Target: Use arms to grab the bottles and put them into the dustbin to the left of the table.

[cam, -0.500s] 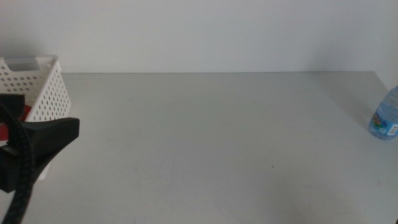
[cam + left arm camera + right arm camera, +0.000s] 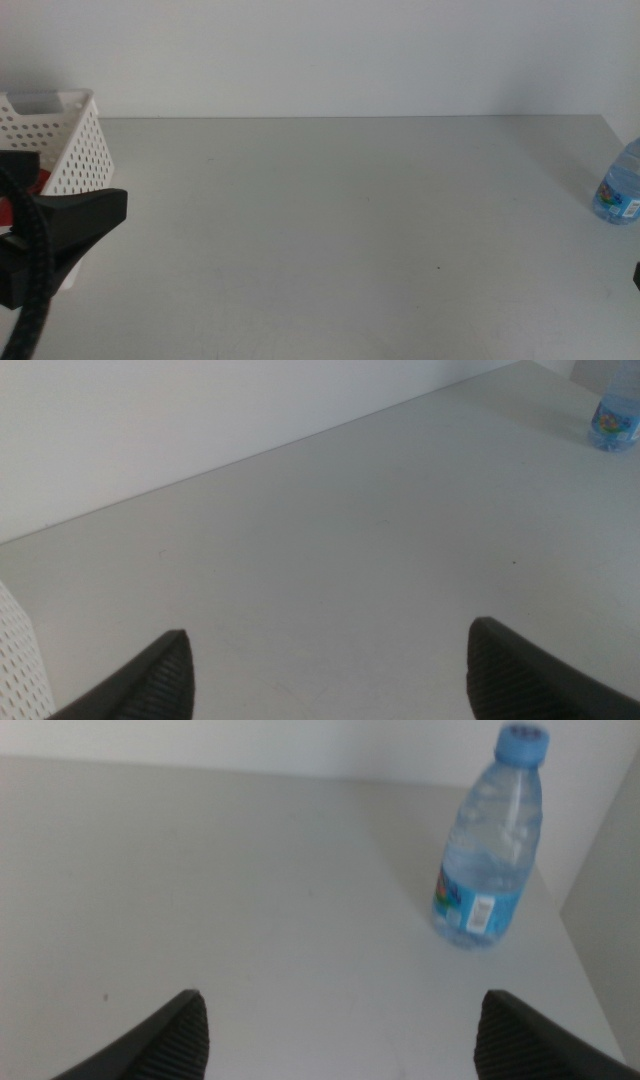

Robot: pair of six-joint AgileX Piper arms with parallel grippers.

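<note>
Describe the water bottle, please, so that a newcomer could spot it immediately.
Follow the grey table to its far right edge, opposite the white dustbin. There the water bottle stands upright and alone: small, clear, with a blue cap and blue label.

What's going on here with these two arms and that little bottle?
The robot is clearing bottles off the table into the white dustbin at its left end. Something red already lies in the bin. One small blue-capped water bottle stands upright near the table's right edge. The right gripper, open and empty, faces that bottle without touching it. The left gripper, also open and empty, hangs beside the dustbin.
</note>
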